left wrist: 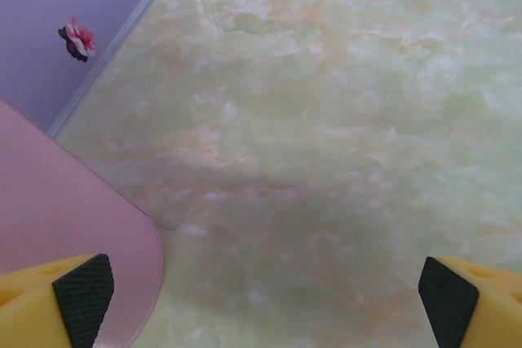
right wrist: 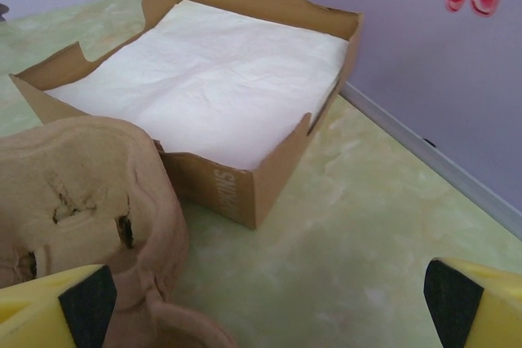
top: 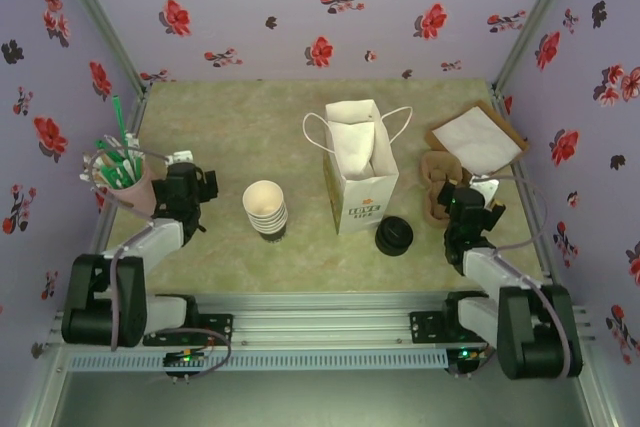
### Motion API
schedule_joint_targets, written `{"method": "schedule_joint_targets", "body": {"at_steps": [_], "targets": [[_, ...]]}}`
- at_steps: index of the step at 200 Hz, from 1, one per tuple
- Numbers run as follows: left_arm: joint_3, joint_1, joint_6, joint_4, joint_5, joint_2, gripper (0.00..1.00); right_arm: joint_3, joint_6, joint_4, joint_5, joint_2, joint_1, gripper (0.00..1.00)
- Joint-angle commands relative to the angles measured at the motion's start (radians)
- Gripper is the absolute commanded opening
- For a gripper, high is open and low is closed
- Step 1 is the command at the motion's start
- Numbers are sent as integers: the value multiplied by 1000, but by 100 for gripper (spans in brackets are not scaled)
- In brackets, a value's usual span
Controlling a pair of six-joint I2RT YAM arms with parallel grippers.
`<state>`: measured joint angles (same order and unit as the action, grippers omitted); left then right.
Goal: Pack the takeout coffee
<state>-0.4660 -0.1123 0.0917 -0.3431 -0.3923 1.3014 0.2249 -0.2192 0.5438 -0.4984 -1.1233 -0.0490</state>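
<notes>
Bag (top: 358, 182): one, white, upright at mid-table, mouth open, two handles hanging loose. Pale folds show inside; what it holds cannot be told.
Cup stack (top: 265, 209): one stack of lidless cream cups, left of the bag and apart from it. The number of cups is unclear.
Lids (top: 394, 236): one low black stack, just beside the bag's near right corner.
Coffee: its place cannot be told from these views.
Pink cup (top: 135, 189): one, at the table's left edge, holding green and white sticks (top: 115, 152) too bunched to count.
Box (right wrist: 269, 181): one, brown cardboard, at the far right, holding a flat pile of white napkins (right wrist: 212, 79).
Carrier (right wrist: 90, 193): one, brown pulp, right up against the box's near side.
Left gripper (left wrist: 265, 295): jaws wide apart, nothing between them, over bare table (left wrist: 326, 120), the pink cup just beside its left finger.
Right gripper (right wrist: 269, 306): jaws wide apart, nothing held, facing the box, the carrier at its left finger.
</notes>
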Motion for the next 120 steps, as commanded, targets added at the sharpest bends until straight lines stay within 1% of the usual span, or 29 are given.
{"method": "schedule_joint_targets", "body": {"at_steps": [1,13,28,33,41,50,69,85,90,93,100,105,109,114,120], "targets": [[20,21,-95,-284,-11,87,99,-1,7,225,-11,-79,8,99],[5,25,-95,-316,-4,118,99,8,22,295,-6,-135,9,99],[-4,33,-75,-356,7,163,99,18,42,385,38,-217,11,99],[-10,36,-71,-359,8,183,99,28,51,389,57,-241,12,99],[1,37,-82,-413,16,215,99,40,71,394,97,-269,10,99],[12,38,-77,-411,38,199,99,37,89,427,116,-293,1,99],[91,46,-80,-556,73,200,99,3,107,517,141,-324,-6,99],[157,46,-107,-748,99,265,99,28,110,498,155,-363,-6,99],[155,42,-104,-717,100,247,99,43,115,487,158,-386,-5,99],[148,44,-98,-683,106,235,99,54,125,498,188,-408,-5,99],[127,48,-95,-650,112,242,99,75,144,510,203,-440,-7,99],[108,49,-97,-638,106,253,99,98,145,451,207,-434,-9,99],[92,49,-93,-600,99,250,99,136,135,365,207,-420,-9,99],[86,59,-79,-569,116,241,99,173,124,268,213,-409,-7,99],[85,71,-71,-578,122,247,99,172,120,301,257,-428,12,99]]}}
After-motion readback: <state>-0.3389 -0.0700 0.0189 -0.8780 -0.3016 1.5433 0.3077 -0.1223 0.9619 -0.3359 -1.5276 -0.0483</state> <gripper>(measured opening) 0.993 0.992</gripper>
